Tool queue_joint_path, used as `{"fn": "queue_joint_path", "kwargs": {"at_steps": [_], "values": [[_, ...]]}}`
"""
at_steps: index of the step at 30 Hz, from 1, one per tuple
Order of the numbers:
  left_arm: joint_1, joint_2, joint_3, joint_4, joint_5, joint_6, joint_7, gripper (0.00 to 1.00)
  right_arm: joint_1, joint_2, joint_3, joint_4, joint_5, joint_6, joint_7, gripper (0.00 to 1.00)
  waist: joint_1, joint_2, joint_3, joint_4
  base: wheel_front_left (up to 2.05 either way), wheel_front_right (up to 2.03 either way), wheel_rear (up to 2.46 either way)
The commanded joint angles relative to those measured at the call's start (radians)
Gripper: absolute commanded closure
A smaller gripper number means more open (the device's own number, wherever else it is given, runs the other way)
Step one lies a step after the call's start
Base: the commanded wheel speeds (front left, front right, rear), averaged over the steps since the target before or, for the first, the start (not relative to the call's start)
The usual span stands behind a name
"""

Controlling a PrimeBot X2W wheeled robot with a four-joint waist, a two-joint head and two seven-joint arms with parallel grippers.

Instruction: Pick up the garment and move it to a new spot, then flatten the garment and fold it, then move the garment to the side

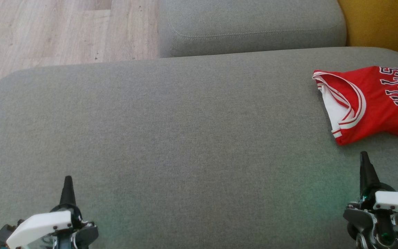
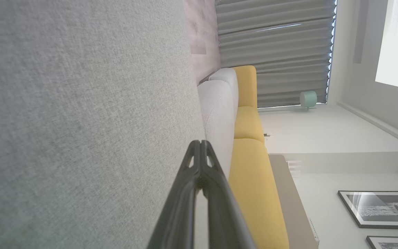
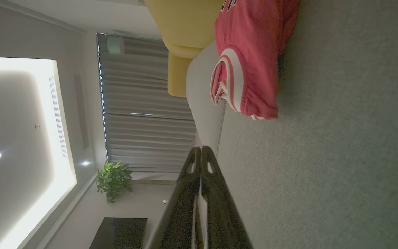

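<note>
Grey sofa seat (image 1: 185,121) carried the red garment (image 1: 368,100) at its 2 o'clock edge, just 12 o'clock of the clenched, empty right claw (image 1: 365,155); the left claw (image 1: 68,179), also clenched, sat well apart.

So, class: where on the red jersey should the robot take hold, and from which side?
Probably the near trimmed corner of the red jersey: it juts toward the right gripper, which sits shut short of it. Come in low from the robot's side, over the grey cushion, opening first.
</note>
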Motion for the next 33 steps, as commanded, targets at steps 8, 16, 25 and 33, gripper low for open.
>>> {"fn": "queue_joint_path", "kwargs": {"at_steps": [8,16,25,33], "values": [[-0.066,-0.007,0.079,-0.045,-0.078,-0.027,0.03,1.0,-0.068,-0.007,0.005,-0.045,0.114,0.007,0.028,1.0,0.0,0.0,0.004,-0.006,0.0,0.0,0.0],[-0.069,-0.01,0.089,-0.047,-0.095,-0.032,0.037,1.0,-0.072,-0.007,0.002,-0.047,0.14,0.007,0.033,1.0,0.0,0.0,0.005,-0.008,0.0,0.0,0.0],[-0.069,-0.01,0.089,-0.047,-0.095,-0.032,0.037,1.0,-0.072,-0.007,0.002,-0.047,0.14,0.007,0.033,1.0,0.0,0.0,0.005,-0.008,0.0,0.0,0.0],[-0.069,-0.01,0.09,-0.047,-0.095,-0.032,0.037,1.0,-0.072,-0.007,0.002,-0.047,0.14,0.007,0.033,1.0,0.0,0.0,0.005,-0.008,0.0,0.0,0.0]]}}
